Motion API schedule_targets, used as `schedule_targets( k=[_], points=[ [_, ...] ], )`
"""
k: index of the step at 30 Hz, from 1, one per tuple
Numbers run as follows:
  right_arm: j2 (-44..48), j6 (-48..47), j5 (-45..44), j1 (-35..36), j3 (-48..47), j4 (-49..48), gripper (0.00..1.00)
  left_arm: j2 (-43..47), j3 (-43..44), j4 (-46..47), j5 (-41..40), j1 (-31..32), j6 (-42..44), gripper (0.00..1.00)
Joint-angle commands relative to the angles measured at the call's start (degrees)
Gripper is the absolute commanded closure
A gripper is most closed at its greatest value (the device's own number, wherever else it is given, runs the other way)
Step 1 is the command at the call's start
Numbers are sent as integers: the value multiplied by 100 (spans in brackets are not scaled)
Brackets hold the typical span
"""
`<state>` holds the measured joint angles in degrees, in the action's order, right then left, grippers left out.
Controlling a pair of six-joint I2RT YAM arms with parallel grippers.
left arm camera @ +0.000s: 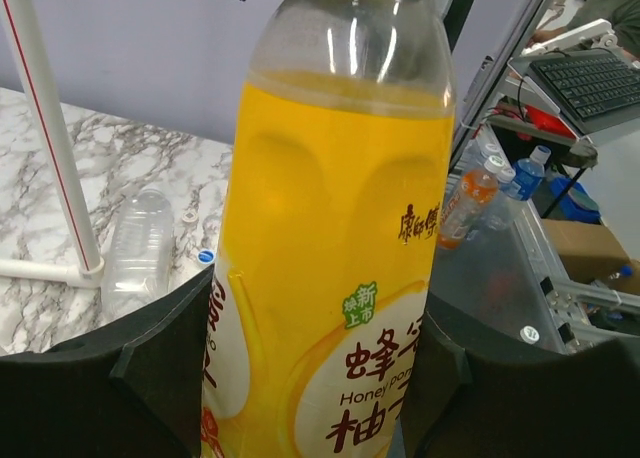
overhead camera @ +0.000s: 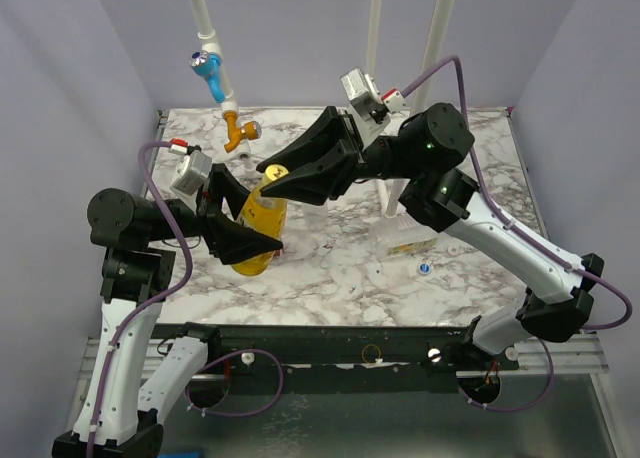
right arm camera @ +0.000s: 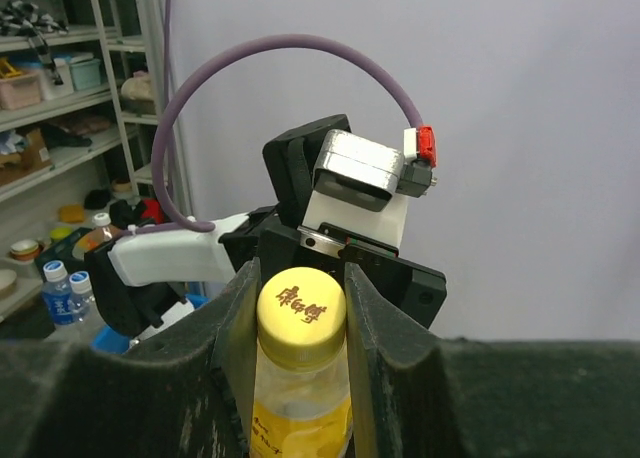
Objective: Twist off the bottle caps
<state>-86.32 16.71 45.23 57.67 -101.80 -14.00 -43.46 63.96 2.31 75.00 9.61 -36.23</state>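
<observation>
The yellow-orange bottle [overhead camera: 268,210] is held tilted above the table. My left gripper [overhead camera: 255,228] is shut on its labelled body, which fills the left wrist view [left arm camera: 340,178] between the black fingers [left arm camera: 120,378]. My right gripper [overhead camera: 268,176] is shut on the bottle's yellow cap [right arm camera: 301,303], with both pads against the cap's sides; the bottle's neck [right arm camera: 300,408] shows below. A clear bottle [left arm camera: 140,243] lies on the marble with no cap on it. A white cap [left arm camera: 188,218] and a blue-and-white cap [left arm camera: 205,256] lie loose beside it; the blue-and-white cap also shows in the top view [overhead camera: 425,269]. The brown bottle is out of view.
White pipes [overhead camera: 385,98] stand at the back middle on a base [overhead camera: 390,210], also seen in the left wrist view [left arm camera: 50,128]. A pipe with a blue tap handle [overhead camera: 205,63] and an orange valve [overhead camera: 240,131] hangs at the back left. A flat clear thing [overhead camera: 412,246] lies near the loose cap.
</observation>
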Motion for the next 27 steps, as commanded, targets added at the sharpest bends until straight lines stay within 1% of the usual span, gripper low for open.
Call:
schedule_targets(
  k=[1,2,3,5,6,7,9,10,11,14,16,19,20,23,25,27],
  points=[
    [315,-396,-225,25,99,562,81,10,67,129,-133,-31,-320,92],
    [345,-408,-776,25,110,633,64,34,40,110,-201,-30,-203,92],
    [355,-420,-1483,26,69,743,50,51,18,34,-290,-36,-19,92],
    [325,-422,-2491,25,-66,973,34,117,20,-216,-629,-29,481,92],
    [306,-398,-2907,34,-139,1046,24,164,20,-426,-855,-31,739,92],
    [307,-335,-3130,34,-168,1077,18,198,11,-570,-1115,-30,1029,92],
    [288,-225,-3320,63,-174,1050,2,259,0,-802,-1509,-25,1543,92],
    [254,-187,-3360,95,-218,1070,0,281,-11,-891,-1658,-29,1749,92],
    [179,-186,-3417,145,-379,1189,0,299,-15,-973,-1845,-34,1959,92],
    [-260,-321,-3728,315,-1077,1967,0,304,-20,-1160,-2220,-34,2313,92],
    [-476,-379,-3839,386,-1385,2215,0,308,-41,-1261,-2307,-30,2485,92],
    [-609,-387,-3888,394,-1518,2254,0,323,-85,-1370,-2349,-31,2609,92],
    [-619,-388,-3890,394,-1522,2237,2,330,-94,-1400,-2367,-36,2639,92],
    [-648,-373,-3890,395,-1529,2217,15,338,-117,-1439,-2397,-32,2682,92],
    [-674,-372,-3867,395,-1527,2226,19,331,-120,-1447,-2400,-35,2682,92],
    [-693,-371,-3814,396,-1533,2250,22,314,-121,-1455,-2398,-31,2681,92]
  ],
)
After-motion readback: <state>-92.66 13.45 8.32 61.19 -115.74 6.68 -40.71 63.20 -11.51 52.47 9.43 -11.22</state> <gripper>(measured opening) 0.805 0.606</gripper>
